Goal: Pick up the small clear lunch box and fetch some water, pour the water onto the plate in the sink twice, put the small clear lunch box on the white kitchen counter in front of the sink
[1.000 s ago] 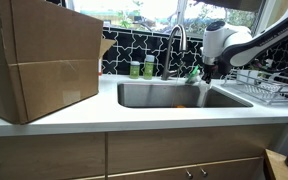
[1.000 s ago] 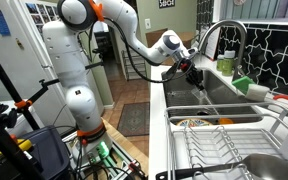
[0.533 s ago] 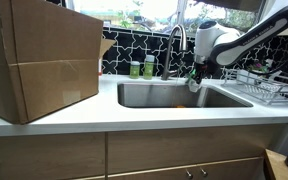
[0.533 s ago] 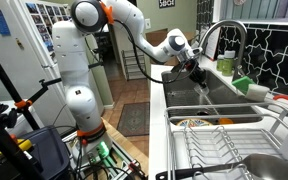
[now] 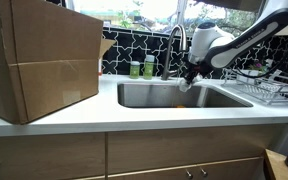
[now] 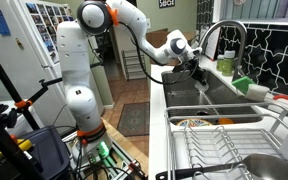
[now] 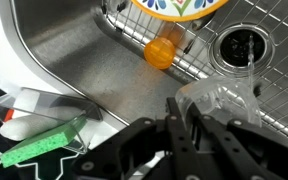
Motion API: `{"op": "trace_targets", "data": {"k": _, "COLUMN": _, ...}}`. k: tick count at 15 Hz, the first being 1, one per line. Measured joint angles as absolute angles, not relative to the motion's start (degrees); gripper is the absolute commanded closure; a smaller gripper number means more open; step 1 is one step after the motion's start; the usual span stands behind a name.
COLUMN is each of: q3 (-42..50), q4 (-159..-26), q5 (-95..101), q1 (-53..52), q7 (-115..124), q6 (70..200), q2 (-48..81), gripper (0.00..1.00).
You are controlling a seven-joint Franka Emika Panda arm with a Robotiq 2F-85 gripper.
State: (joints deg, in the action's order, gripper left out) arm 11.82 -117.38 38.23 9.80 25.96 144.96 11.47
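Note:
My gripper (image 7: 179, 112) is shut on the rim of the small clear lunch box (image 7: 222, 108) and holds it over the sink (image 7: 94, 80). In both exterior views the gripper (image 5: 189, 77) (image 6: 196, 68) hangs above the basin (image 5: 164, 95) (image 6: 209, 100), just beside the tall curved tap (image 5: 176, 45). The box (image 5: 186, 86) shows as a small pale tub under the fingers. A patterned plate (image 7: 179, 8) lies on the wire grid at the sink bottom, partly cut off by the frame edge. The white kitchen counter (image 5: 74, 118) runs in front of the sink.
A large cardboard box (image 5: 39, 60) stands on the counter. Two green bottles (image 5: 142, 68) stand behind the sink. A wire dish rack (image 5: 267, 85) (image 6: 224, 150) sits beside the basin. An orange ball (image 7: 161, 52) and the drain (image 7: 239, 45) are in the sink; a green sponge (image 7: 44, 143) lies at its edge.
My gripper with the lunch box has moved along the sink, away from the dish rack and closer to the tap, and a little lower.

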Motion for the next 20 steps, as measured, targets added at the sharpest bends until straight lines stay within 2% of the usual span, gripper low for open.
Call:
{"op": "trace_targets", "data": {"k": 8, "q3": 12.4, "q4": -117.1, "q5": 35.9, "q1": 9.7, "q7": 26.0, "q6": 149.5, "q2": 12.5, "gripper": 0.97}}
{"op": "trace_targets", "data": {"k": 20, "q3": 12.8, "q4": -117.1, "q5": 33.2, "q1": 9.1, "q7": 25.4, "q6": 149.7, "q2": 12.7, "gripper": 0.97}}
